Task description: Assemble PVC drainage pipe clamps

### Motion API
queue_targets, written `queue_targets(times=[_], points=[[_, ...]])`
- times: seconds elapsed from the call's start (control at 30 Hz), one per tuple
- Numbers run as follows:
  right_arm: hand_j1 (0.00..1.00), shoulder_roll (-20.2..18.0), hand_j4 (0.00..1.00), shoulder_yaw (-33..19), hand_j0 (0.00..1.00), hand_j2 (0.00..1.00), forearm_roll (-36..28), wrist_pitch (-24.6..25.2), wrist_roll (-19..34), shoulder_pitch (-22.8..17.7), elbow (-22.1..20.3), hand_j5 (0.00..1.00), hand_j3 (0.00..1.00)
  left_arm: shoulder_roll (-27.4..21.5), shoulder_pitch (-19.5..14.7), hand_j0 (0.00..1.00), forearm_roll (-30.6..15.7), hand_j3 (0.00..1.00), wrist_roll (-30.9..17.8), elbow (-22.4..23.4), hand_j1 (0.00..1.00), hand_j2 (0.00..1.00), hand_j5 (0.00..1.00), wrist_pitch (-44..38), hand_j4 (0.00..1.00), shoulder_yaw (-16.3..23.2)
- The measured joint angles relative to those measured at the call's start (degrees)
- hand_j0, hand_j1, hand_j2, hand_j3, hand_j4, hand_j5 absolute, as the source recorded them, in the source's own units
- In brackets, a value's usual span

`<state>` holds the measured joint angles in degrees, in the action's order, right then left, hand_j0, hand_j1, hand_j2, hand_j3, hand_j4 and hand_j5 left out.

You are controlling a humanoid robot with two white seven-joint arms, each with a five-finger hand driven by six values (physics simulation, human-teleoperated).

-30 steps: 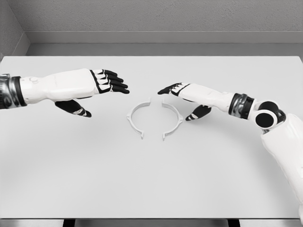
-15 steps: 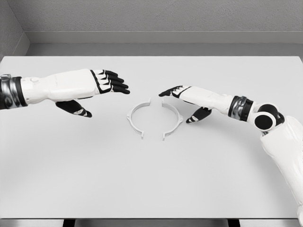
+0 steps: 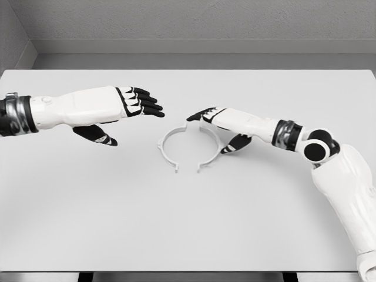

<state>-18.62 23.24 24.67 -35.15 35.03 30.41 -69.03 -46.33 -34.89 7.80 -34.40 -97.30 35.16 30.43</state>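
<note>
Two white half-ring clamp pieces lie at the table's middle with their open sides facing each other. The left half [image 3: 160, 144] lies free. My right hand [image 3: 207, 134] is open over the top of the right half [image 3: 210, 159], with its fingers [image 3: 200, 114] past the upper end and its thumb [image 3: 231, 145] outside the arc. Whether it touches the piece I cannot tell. A small gap separates the two halves at top and bottom. My left hand [image 3: 136, 124] hovers open to the upper left of the left half, apart from it and holding nothing.
The white table [image 3: 188, 223] carries only the two clamp halves. A grey wall runs behind its far edge.
My right hand has reached further left over the right half, and that half has shifted slightly toward the left one. My left hand has drifted a little to the right.
</note>
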Motion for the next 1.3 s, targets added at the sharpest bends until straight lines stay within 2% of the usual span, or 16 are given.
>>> queue_targets(times=[0.17, 0.53, 0.93, 1.3], points=[[1.00, 0.8, 1.00, 0.0, 1.00, 1.00, 0.4, 0.0, 0.0, 0.0, 0.1, 1.00, 1.00, 0.3, 0.0, 1.00, 0.1, 1.00, 0.0, 0.1, 1.00, 1.00, 1.00, 0.0, 1.00, 0.0], [1.00, -3.0, 1.00, -2.5, 1.00, 1.00, 0.4, 0.0, 0.0, 0.7, 0.5, 1.00, 1.00, 1.2, -0.1, 1.00, 0.3, 1.00, -0.3, 0.6, 1.00, 1.00, 1.00, 0.0, 1.00, 0.0], [1.00, 0.6, 1.00, -2.1, 1.00, 1.00, 1.4, 0.0, 0.0, 3.3, 6.1, 1.00, 1.00, 2.4, -0.1, 1.00, 1.4, 1.00, -0.4, 1.1, 1.00, 1.00, 1.00, 0.0, 1.00, 0.2], [1.00, 2.1, 1.00, -1.3, 1.00, 1.00, 2.3, 0.0, 0.0, 3.3, 7.1, 1.00, 1.00, 2.8, -0.2, 1.00, 1.5, 1.00, -0.6, 1.2, 1.00, 1.00, 1.00, 0.0, 1.00, 0.5]])
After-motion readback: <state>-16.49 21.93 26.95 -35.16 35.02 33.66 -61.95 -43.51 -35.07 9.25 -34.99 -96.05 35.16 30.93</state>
